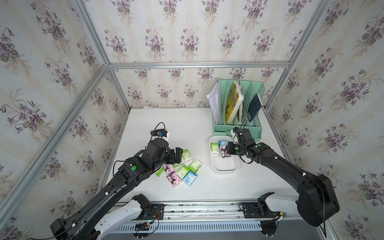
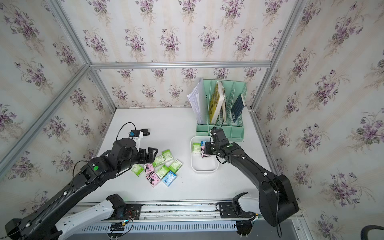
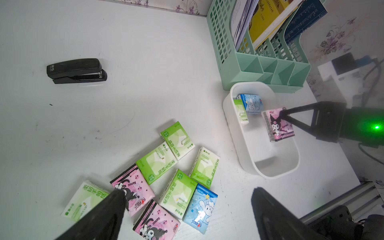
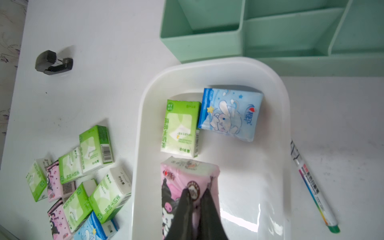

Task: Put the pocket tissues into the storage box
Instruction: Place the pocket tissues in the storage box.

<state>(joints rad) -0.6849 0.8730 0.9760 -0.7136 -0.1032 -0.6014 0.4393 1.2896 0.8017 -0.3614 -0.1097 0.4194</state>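
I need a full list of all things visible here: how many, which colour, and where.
desk organizer: one, mint green, back of the table, holding papers and books.
storage box: one, white, in front of the organizer.
green packs: six; five loose on the table, one in the box.
pink packs: three; two loose, one held over the box.
blue packs: two; one loose, one in the box.
stapler: one, black, apart from the packs.
pen: one, white with green cap, beside the box.
left tool: black, open, above the loose packs.
right tool: black, shut on the pink pack.
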